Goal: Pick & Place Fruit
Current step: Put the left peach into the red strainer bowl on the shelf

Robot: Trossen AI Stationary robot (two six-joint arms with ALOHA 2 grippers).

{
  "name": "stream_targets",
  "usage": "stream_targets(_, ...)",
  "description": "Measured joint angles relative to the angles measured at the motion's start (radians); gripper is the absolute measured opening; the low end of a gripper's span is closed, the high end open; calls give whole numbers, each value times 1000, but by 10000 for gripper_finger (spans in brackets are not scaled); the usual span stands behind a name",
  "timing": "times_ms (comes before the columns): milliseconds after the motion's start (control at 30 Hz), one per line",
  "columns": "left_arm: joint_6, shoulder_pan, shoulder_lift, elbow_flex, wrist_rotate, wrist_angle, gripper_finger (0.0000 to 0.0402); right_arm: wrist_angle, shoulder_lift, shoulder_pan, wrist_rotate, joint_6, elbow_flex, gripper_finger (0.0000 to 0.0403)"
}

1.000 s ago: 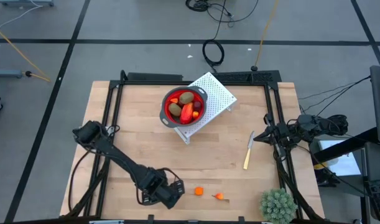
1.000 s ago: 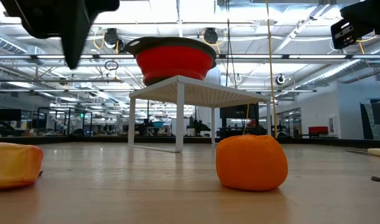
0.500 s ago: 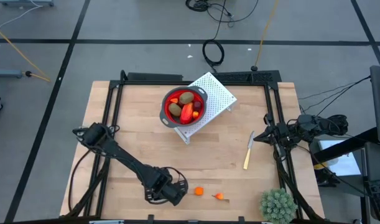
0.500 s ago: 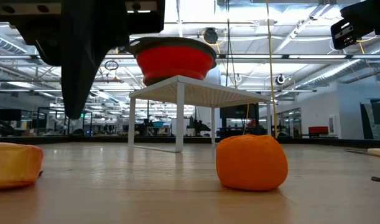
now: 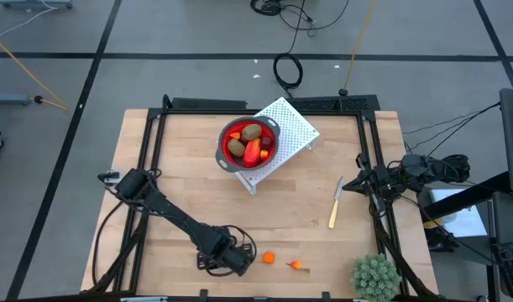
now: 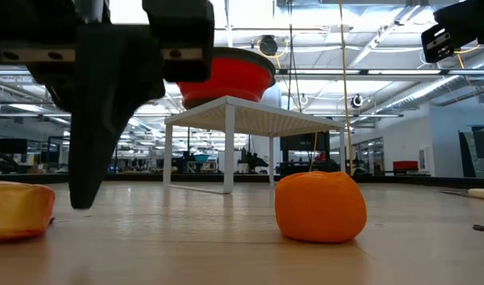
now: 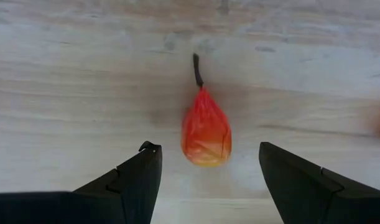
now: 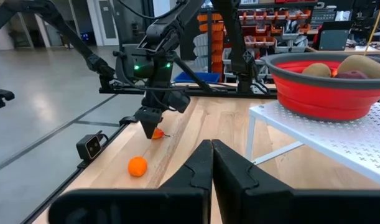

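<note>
**L gripper spread over pear-shaped fruit at bottom of table**

High view: left gripper [image 5: 239,260] sat low-centre of frame, near the table [image 5: 189,180] front edge, fingers apart and gripping nothing. Left wrist view showed a red-orange stemmed fruit [image 7: 205,132] lying on the wood between the two fingers [image 7: 130,180], not touched. A round orange fruit [image 5: 269,257] lay just right of the gripper, a smaller orange piece [image 5: 297,265] further right. The red bowl [image 5: 248,141], upper centre on a white perforated stand [image 5: 294,126], held the other fruit. Right gripper [image 5: 350,184] waited at mid-right table edge, fingers closed, empty.
</note>
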State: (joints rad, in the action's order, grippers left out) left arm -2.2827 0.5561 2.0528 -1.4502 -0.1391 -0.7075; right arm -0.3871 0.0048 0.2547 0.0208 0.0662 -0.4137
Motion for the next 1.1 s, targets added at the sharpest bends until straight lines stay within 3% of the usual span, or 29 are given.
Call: stream_targets(1100, 76, -5, 3, 0, -17, -45, 265, -6, 0, 0, 2, 1, 0, 0)
